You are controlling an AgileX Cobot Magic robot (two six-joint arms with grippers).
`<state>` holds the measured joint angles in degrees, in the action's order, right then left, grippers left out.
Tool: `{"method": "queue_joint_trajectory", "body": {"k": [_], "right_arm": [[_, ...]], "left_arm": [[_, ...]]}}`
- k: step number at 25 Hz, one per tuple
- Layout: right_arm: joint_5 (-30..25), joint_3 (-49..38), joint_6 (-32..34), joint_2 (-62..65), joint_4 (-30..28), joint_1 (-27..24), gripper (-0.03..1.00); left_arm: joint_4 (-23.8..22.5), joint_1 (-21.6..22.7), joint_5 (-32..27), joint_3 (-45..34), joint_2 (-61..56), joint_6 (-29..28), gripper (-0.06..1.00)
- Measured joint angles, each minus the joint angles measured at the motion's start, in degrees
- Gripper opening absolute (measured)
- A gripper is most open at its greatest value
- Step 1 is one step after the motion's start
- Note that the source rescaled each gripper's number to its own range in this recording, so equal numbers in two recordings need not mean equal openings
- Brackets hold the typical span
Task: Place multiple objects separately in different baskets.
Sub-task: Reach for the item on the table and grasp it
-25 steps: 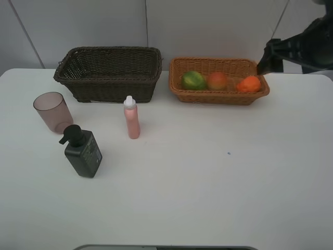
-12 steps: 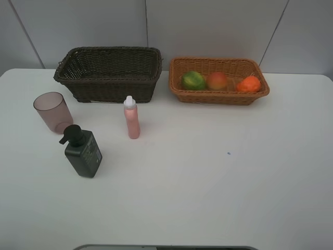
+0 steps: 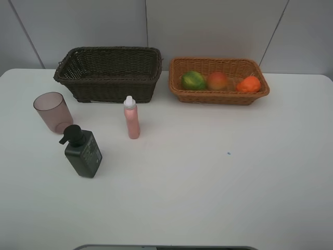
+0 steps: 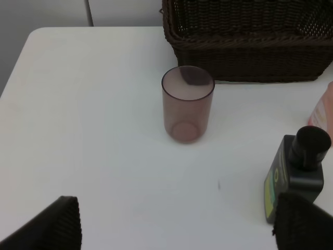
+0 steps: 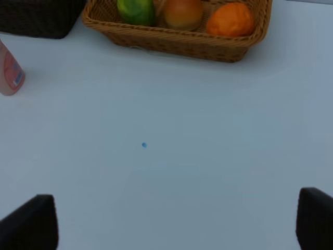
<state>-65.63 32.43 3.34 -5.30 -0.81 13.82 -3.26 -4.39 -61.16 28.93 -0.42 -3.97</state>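
Note:
A green round fruit, a red-yellow peach and an orange lie in the light orange-brown basket at the back right. The dark brown basket stands at the back left and looks empty. A pink bottle, a dark green pump bottle and a pinkish cup stand on the table in front of it. Neither gripper shows in the high view. My left gripper is open, short of the cup. My right gripper is open over bare table, short of the light basket.
The white table runs to a wall behind both baskets. A small blue speck marks the tabletop right of centre. In the left wrist view the pump bottle stands close to one fingertip.
The right arm, seen one second ago at the far right beside the light basket, has drawn back out of the high view. The objects have not moved.

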Motion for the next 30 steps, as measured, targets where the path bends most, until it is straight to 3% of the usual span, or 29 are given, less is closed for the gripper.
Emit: {"method": "queue_joint_trajectory", "body": {"k": [30], "right_arm": [[4.71, -2.62, -5.12, 5.54, -2.13, 2.37, 0.97]], "left_arm": [[0.00, 0.00, 0.00, 0.00, 0.00, 0.00, 0.96]]}}
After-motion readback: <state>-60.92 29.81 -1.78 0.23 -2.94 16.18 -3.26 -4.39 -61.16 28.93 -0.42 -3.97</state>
